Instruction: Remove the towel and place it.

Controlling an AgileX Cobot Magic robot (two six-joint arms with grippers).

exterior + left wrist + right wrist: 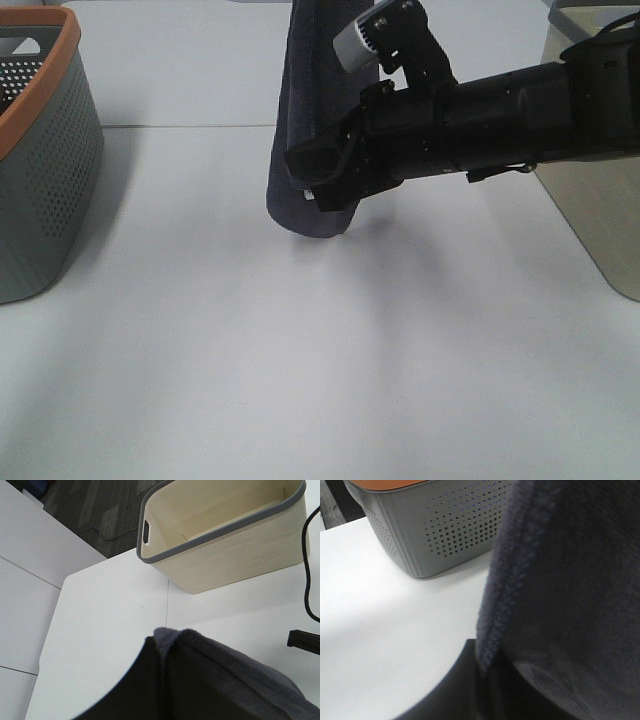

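I take this for an office or lab room: I see plain white tables pushed edge to edge, grey patterned carpet tiles on the floor, and a cream plastic storage basket.

Dark navy-grey terry towel hangs vertically as a narrow, draped column.

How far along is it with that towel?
Done: the towel is lifted and hangs upright over the table. In hand: the right end effector is shut on its lower part. Left: setting it down, since it lies in neither the grey basket nor the beige basket.
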